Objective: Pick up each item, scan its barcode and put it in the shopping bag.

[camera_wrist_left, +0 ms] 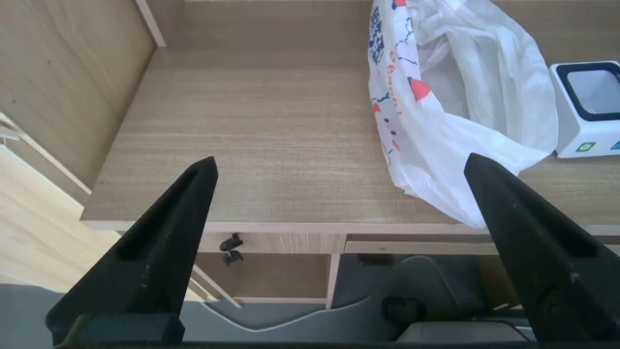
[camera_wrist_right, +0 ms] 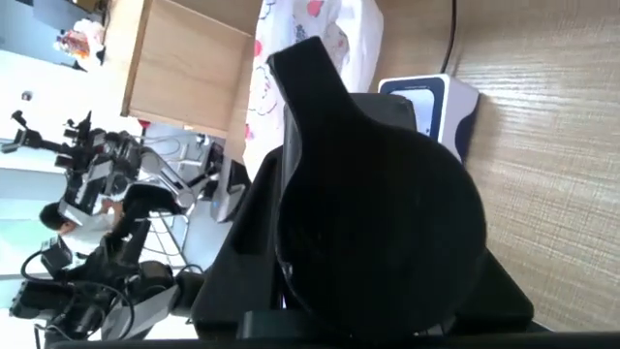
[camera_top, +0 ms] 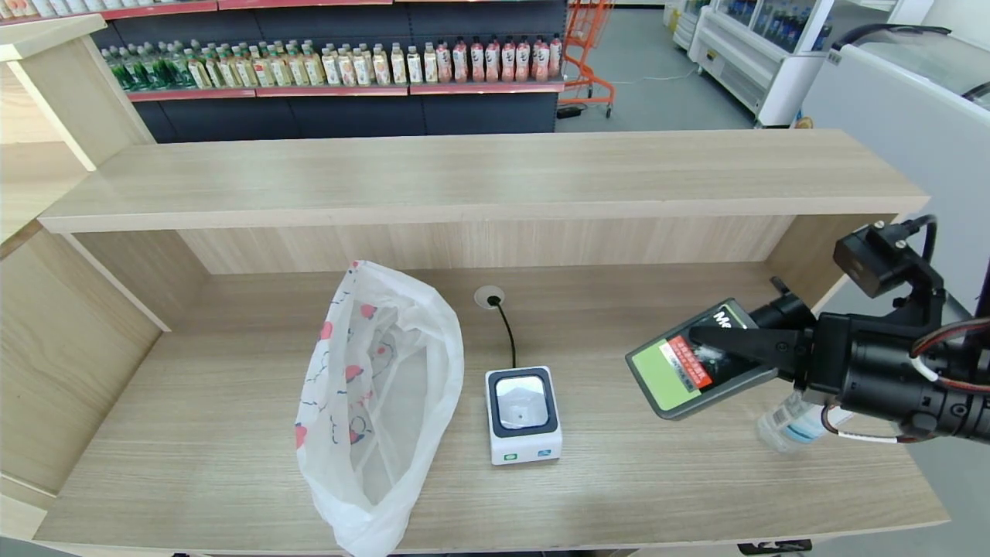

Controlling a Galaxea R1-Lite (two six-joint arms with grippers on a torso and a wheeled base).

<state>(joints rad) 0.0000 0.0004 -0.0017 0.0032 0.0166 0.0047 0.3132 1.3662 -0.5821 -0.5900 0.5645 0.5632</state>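
My right gripper (camera_top: 715, 348) is shut on a flat dark pump bottle with a green and red label, held in the air to the right of the white barcode scanner (camera_top: 523, 414). The scanner sits mid-counter with its glass window facing up. A white plastic shopping bag (camera_top: 377, 402) with red prints stands open to the scanner's left. A clear plastic bottle (camera_top: 789, 422) lies on the counter under my right arm. In the right wrist view the dark bottle's round pump top shows between the fingers, with the scanner (camera_wrist_right: 441, 102) beyond. My left gripper (camera_wrist_left: 344, 233) is open, off the counter's front edge near the bag (camera_wrist_left: 455, 107).
The wooden counter (camera_top: 619, 480) has a raised shelf (camera_top: 479, 174) along the back and side walls left and right. The scanner's black cable (camera_top: 506, 333) runs to a hole in the counter. Bare wood lies left of the bag.
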